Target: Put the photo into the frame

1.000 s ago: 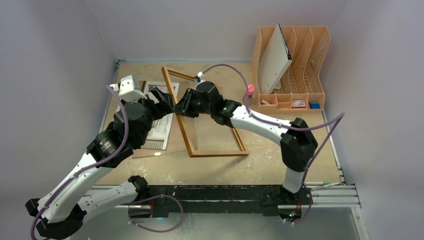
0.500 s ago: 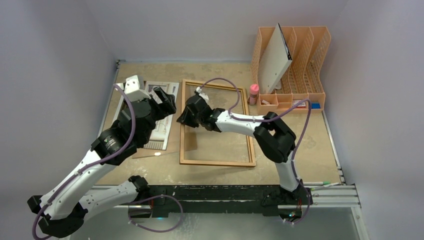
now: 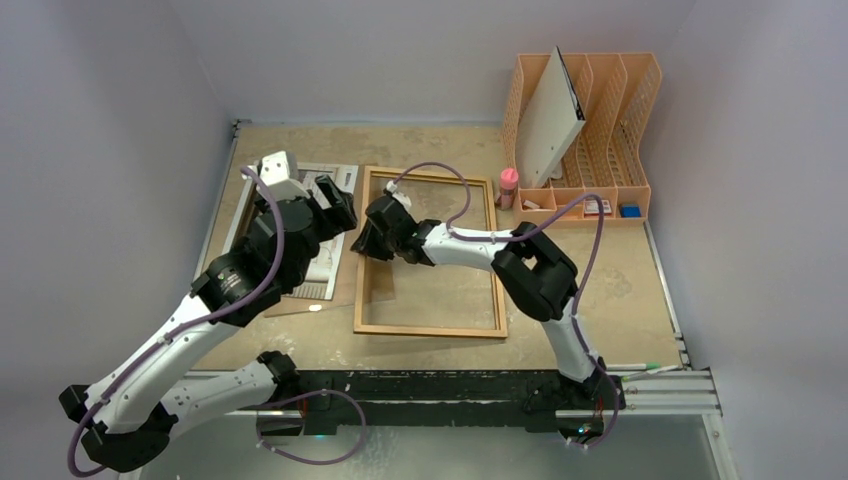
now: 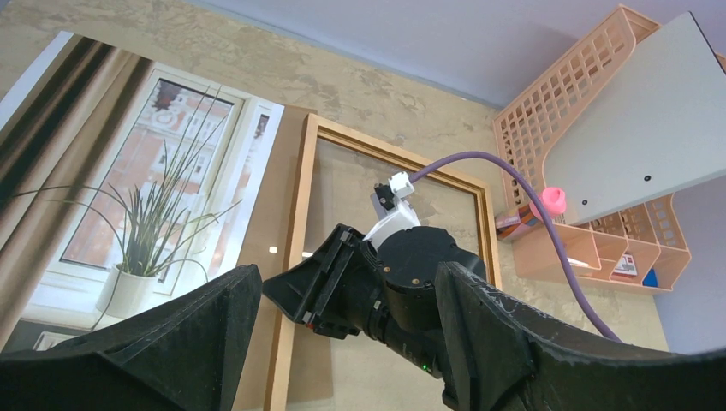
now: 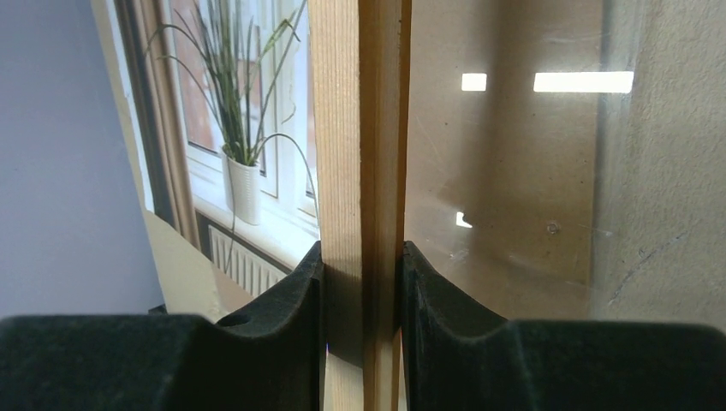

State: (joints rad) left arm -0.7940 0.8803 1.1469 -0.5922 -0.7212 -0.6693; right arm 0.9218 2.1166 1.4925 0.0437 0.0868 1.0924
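The frame (image 3: 430, 328) lies flat on the table, light wood with a clear pane. My right gripper (image 3: 368, 240) is shut on its left rail; in the right wrist view the rail (image 5: 360, 128) sits between the two fingers of that gripper (image 5: 360, 291). The photo (image 3: 325, 262), a spiky plant at a window, lies just left of the frame on a brown backing board (image 3: 345, 288). It also shows in the left wrist view (image 4: 145, 188) and the right wrist view (image 5: 244, 120). My left gripper (image 3: 335, 205) hovers open and empty over the photo's right edge, its jaws wide apart (image 4: 342, 342).
An orange file rack (image 3: 625, 110) holding a white board (image 3: 550, 115) stands at the back right, with a pink-capped bottle (image 3: 508, 186) beside it. A pen (image 3: 640, 367) lies at the front right edge. Walls close in on the left and right.
The frame swung from a diagonal to square with the table and came down, held by my right gripper. My left gripper sank a little.
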